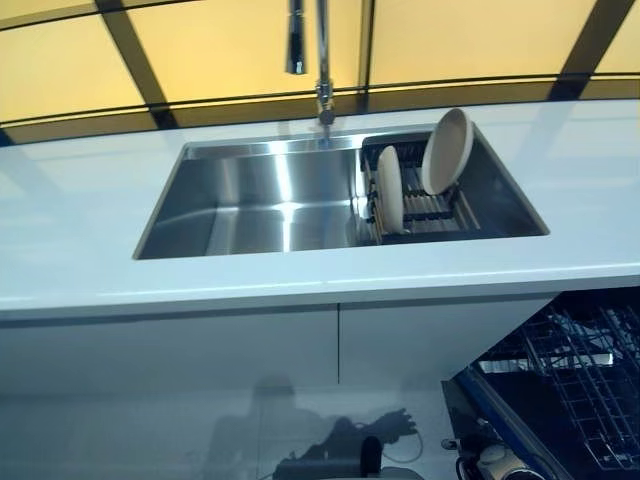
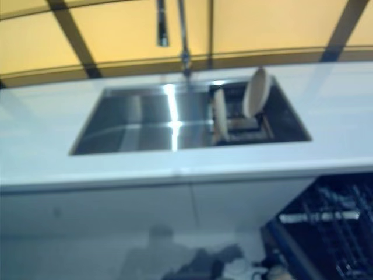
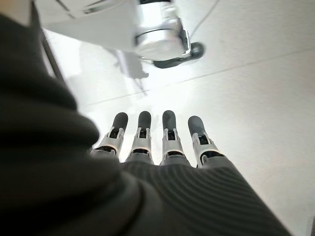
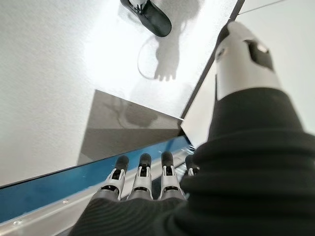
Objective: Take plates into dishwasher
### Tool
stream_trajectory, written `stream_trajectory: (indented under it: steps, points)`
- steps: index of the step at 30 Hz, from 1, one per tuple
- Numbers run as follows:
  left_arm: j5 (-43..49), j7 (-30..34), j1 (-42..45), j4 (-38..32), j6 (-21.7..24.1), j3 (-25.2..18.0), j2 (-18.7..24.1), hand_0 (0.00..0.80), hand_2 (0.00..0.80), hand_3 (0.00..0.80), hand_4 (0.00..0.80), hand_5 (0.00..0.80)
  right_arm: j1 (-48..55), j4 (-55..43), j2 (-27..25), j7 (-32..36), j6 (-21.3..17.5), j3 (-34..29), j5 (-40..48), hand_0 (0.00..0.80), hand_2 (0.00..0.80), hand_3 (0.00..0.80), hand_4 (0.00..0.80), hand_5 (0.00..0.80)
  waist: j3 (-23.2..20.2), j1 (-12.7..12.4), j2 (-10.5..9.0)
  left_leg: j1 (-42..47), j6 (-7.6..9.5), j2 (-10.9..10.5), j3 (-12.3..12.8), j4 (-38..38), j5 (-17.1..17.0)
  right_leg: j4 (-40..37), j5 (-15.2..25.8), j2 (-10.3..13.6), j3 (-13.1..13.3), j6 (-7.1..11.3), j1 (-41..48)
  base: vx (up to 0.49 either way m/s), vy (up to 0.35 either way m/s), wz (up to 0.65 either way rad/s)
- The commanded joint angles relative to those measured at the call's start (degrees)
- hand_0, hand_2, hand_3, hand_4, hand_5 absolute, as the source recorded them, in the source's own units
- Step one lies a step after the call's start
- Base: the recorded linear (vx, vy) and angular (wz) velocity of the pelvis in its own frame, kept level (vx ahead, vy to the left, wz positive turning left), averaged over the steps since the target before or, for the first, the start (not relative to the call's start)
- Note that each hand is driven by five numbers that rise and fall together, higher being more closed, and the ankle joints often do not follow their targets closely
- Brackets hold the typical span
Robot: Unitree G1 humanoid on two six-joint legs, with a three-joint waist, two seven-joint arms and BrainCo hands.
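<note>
Sink layout
Two plates (image 1: pixel 420 165) stand in a rack (image 1: pixel 428 205) at the sink's (image 1: pixel 260 200) right end (faucet (image 1: pixel 318 60) behind); dishwasher rack (image 1: pixel 585 375) lower right.

Two cream plates (image 1: pixel 447 150) (image 1: pixel 390 188) stand in a dark rack (image 1: pixel 430 205) at the centre right of the frame, inside a shiny steel sink (image 1: pixel 260 200). The counter (image 1: pixel 80 240) is pale white. Across the top runs a yellow wall (image 1: pixel 230 45) crossed by dark brown bands. At the lower right, a dishwasher (image 1: pixel 560 400) shows a blue edge and grey wire racks.
</note>
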State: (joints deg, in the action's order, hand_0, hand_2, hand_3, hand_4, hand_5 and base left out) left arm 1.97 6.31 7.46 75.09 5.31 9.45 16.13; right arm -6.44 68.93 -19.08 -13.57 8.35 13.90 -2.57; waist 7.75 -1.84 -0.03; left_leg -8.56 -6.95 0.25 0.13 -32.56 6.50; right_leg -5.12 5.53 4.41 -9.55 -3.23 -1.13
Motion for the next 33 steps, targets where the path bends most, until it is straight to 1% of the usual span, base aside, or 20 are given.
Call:
stream_trajectory:
  steps: [1, 2, 3, 4, 5, 7, 10, 11, 12, 14, 17, 20, 21, 22, 23, 26, 28, 29, 30, 33]
  points:
    - [3.24, 0.73, 0.08, -1.82, 1.75, 0.53, 2.39, 0.000, 0.000, 0.000, 0.000, 0.000, -1.62, 1.04, -2.25, 0.45, -1.15, -1.00, 1.39, 0.000, 0.000, 0.000, 0.000, 0.000, 3.25, -2.61, 1.41, -2.49, 3.99, -0.49, 5.52, 19.17, -11.32, 6.66, -5.59, 0.30, -0.16, 5.59, 4.62, 0.155, 0.102, -0.08]
    - [4.62, 0.93, -0.09, -3.26, 1.10, 0.40, 2.47, 0.000, 0.000, 0.000, 0.000, 0.000, -2.53, 0.86, -2.14, 1.28, -1.03, -1.69, -0.19, 0.000, 0.000, 0.000, 0.000, 0.000, 3.42, -3.96, 0.98, -4.15, 5.03, -2.09, 3.63, 20.78, -10.22, 6.39, -5.35, 0.47, 1.77, 6.00, 5.04, 0.114, 0.068, -0.03]
    - [4.84, 0.65, -0.80, -2.92, 1.08, 0.81, 2.47, 0.000, 0.000, 0.000, 0.000, 0.000, -3.06, 0.48, -2.09, 1.30, -0.45, -1.10, 0.30, 0.000, 0.000, 0.000, 0.000, 0.000, 3.25, -4.41, 0.87, -5.11, 5.22, -3.99, 1.57, 20.06, -9.03, 6.40, -5.48, 0.31, 2.52, 5.91, 4.65, 0.131, 0.067, -0.20]
    - [4.54, 0.08, -0.87, -2.56, 1.54, 1.10, 2.55, 0.000, 0.000, 0.000, 0.000, 0.000, -3.47, 0.27, -1.97, 1.57, -0.05, -0.36, 1.06, 0.000, 0.000, 0.000, 0.000, 0.000, 2.78, -4.62, 1.04, -3.26, 5.40, -4.24, 0.07, 24.21, -8.90, 6.33, -6.04, -0.20, 3.35, 6.13, 4.48, 0.143, 0.066, -0.41]
    - [4.50, -0.38, -0.72, -2.61, 1.87, 1.25, 2.78, 0.000, 0.000, 0.000, 0.000, 0.000, -3.74, 0.08, -1.89, 2.39, -0.22, -0.16, 1.60, 0.000, 0.000, 0.000, 0.000, 0.000, 2.17, -4.44, 1.21, -0.62, 5.91, -4.60, -0.26, 26.56, -8.63, 6.99, -6.07, -0.29, 2.75, 6.42, 3.66, 0.162, 0.082, -0.57]
    - [3.98, -0.61, -0.13, -2.88, 2.27, 1.04, 3.71, 0.000, 0.000, 0.000, 0.000, 0.000, -3.45, -0.72, -2.06, 5.29, -1.24, -0.44, -0.36, 0.000, 0.000, 0.000, 0.000, 0.000, 1.39, -4.01, 1.60, 3.65, 6.67, -4.00, -0.60, 31.07, -8.79, 7.81, -6.02, -0.19, 1.32, 6.89, 2.68, 0.124, 0.041, -0.44]
    - [4.41, -0.98, 1.49, -3.26, 4.10, 0.47, 5.83, 0.000, 0.000, 0.000, 0.000, 0.000, -1.81, -2.78, -2.19, 13.06, -4.45, 1.02, -4.24, 0.000, 0.000, 0.000, 0.000, 0.000, 0.26, -4.05, 1.72, 6.96, 7.01, -3.42, -1.24, 34.94, -9.42, 7.98, -6.71, -0.63, -0.41, 6.70, 2.66, 0.105, -0.011, -0.10]
    - [4.71, -1.00, 1.84, -3.18, 4.75, 0.28, 6.21, 0.000, 0.000, 0.000, 0.000, 0.000, -1.57, -3.43, -2.30, 14.23, -5.04, 1.59, -4.63, 0.000, 0.000, 0.000, 0.000, 0.000, 0.02, -4.18, 1.57, 7.15, 7.11, -3.44, -1.25, 35.23, -9.40, 7.84, -6.82, -0.71, -0.60, 6.66, 2.79, 0.087, -0.045, 0.14]
    - [5.76, -0.97, 2.71, -3.34, 5.38, -0.31, 7.15, 0.000, 0.000, 0.000, 0.000, 0.000, -1.08, -5.59, -2.76, 19.98, -6.06, 2.69, -6.34, 0.000, 0.000, 0.000, 0.000, 0.000, -0.40, -4.42, 1.24, 7.49, 7.29, -3.41, -1.10, 35.61, -9.41, 7.62, -6.94, -0.81, -1.08, 6.60, 3.09, 0.079, -0.058, 0.10]
    - [6.29, -1.68, 2.77, -3.74, 4.78, -0.08, 7.52, 0.000, 0.000, 0.000, 0.000, 0.000, -1.19, -11.04, -4.52, 28.09, -4.98, 4.81, -5.11, 0.000, 0.000, 0.000, 0.000, 0.000, -0.76, -4.63, 0.25, 7.92, 7.51, -3.23, -0.50, 36.01, -9.30, 7.23, -6.83, -0.74, -1.42, 6.66, 3.48, 0.078, -0.083, 0.15]
    - [7.57, -2.72, 3.14, -3.85, 4.15, -0.53, 7.49, 0.000, 0.000, 0.000, 0.000, 0.000, -0.96, -21.18, -7.24, 41.09, -0.67, 6.78, -5.71, 0.000, 0.000, 0.000, 0.000, 0.000, -1.00, -4.48, -1.22, 7.88, 7.74, -2.92, 0.32, 36.06, -9.07, 6.79, -6.60, -0.78, -1.05, 6.66, 3.49, 0.022, -0.074, 0.03]
    - [9.39, -2.74, 4.14, -3.48, 5.16, -1.75, 8.09, 0.000, 0.000, 0.000, 0.000, 0.000, -0.32, -29.79, -9.95, 53.26, 3.76, 6.28, -2.23, 0.000, 0.000, 0.000, 0.000, 0.000, -0.84, -4.38, -2.03, 7.71, 7.80, -2.71, 0.88, 36.17, -9.20, 6.61, -6.13, -0.67, -0.94, 6.84, 3.12, -0.012, -0.027, -0.01]
    - [9.49, -2.73, 4.20, -3.44, 5.22, -1.81, 8.10, 0.000, 0.000, 0.000, 0.000, 0.000, -0.25, -30.12, -10.06, 53.83, 3.86, 6.23, -2.11, 0.000, 0.000, 0.000, 0.000, 0.000, -0.83, -4.38, -2.05, 7.72, 7.80, -2.70, 0.90, 36.18, -9.19, 6.60, -6.12, -0.67, -0.92, 6.85, 3.12, 0.000, 0.000, 0.00]
    - [10.42, -3.13, 5.14, -2.63, 6.82, -2.80, 8.27, 0.000, 0.000, 0.000, 0.000, 0.000, 0.35, -34.24, -10.87, 59.05, 4.39, 5.19, -1.86, 0.000, 0.000, 0.000, 0.000, 0.000, -0.81, -4.14, -2.49, 7.76, 7.83, -2.54, 1.29, 36.35, -9.19, 6.58, -5.90, -0.65, -0.64, 7.03, 2.86, -0.019, -0.019, -0.03]
    - [10.87, -3.47, 5.57, -2.29, 7.54, -3.22, 8.32, 0.000, 0.000, 0.000, 0.000, 0.000, 0.82, -36.62, -11.65, 60.99, 4.48, 5.42, -0.75, 0.000, 0.000, 0.000, 0.000, 0.000, -0.77, -4.03, -2.71, 7.80, 7.91, -2.48, 1.42, 36.44, -9.16, 6.59, -5.72, -0.62, -0.48, 7.16, 2.66, -0.022, -0.028, -0.06]
    - [11.26, -4.06, 5.66, -1.40, 7.58, -3.61, 8.46, 0.000, 0.000, 0.000, 0.000, 0.000, 1.90, -43.61, -13.43, 68.77, 5.84, 4.85, 3.37, 0.000, 0.000, 0.000, 0.000, 0.000, -0.65, -3.42, -3.33, 8.39, 7.91, -2.19, 1.82, 36.76, -9.01, 6.62, -5.29, -0.58, -0.13, 7.52, 2.51, -0.001, -0.025, -0.08]
    - [11.22, -4.18, 5.57, -1.18, 7.49, -3.70, 8.50, 0.000, 0.000, 0.000, 0.000, 0.000, 2.26, -45.21, -13.65, 70.46, 6.06, 4.67, 3.86, 0.000, 0.000, 0.000, 0.000, 0.000, -0.70, -3.25, -3.43, 8.58, 7.88, -2.10, 1.94, 36.85, -8.95, 6.64, -5.20, -0.59, -0.06, 7.62, 2.50, 0.010, -0.019, -0.08]
    - [11.05, -4.22, 5.38, -0.81, 7.46, -4.00, 8.86, 0.000, 0.000, 0.000, 0.000, 0.000, 2.98, -48.98, -14.45, 74.03, 6.57, 4.29, 5.44, 0.000, 0.000, 0.000, 0.000, 0.000, -0.89, -2.82, -3.66, 8.87, 7.85, -1.93, 2.15, 36.99, -8.80, 6.68, -5.03, -0.61, 0.15, 7.88, 2.40, 0.004, -0.025, -0.08]
    - [10.93, -4.17, 5.26, -0.76, 7.37, -4.06, 9.07, 0.000, 0.000, 0.000, 0.000, 0.000, 3.16, -50.26, -14.91, 75.37, 6.44, 4.09, 6.19, 0.000, 0.000, 0.000, 0.000, 0.000, -0.95, -2.69, -3.75, 8.94, 7.84, -1.87, 2.27, 36.99, -8.75, 6.70, -4.96, -0.62, 0.31, 8.01, 2.33, -0.003, -0.035, -0.08]
    - [10.16, -4.41, 5.10, -0.03, 7.92, -3.96, 9.57, 0.000, 0.000, 0.000, 0.000, 0.000, 3.34, -55.85, -16.43, 81.60, 9.10, 2.51, 11.03, 0.000, 0.000, 0.000, 0.000, 0.000, -1.26, -2.08, -3.98, 9.26, 7.84, -1.57, 2.80, 37.15, -8.50, 6.71, -4.70, -0.61, 0.64, 8.35, 2.05, -0.021, -0.014, -0.04]
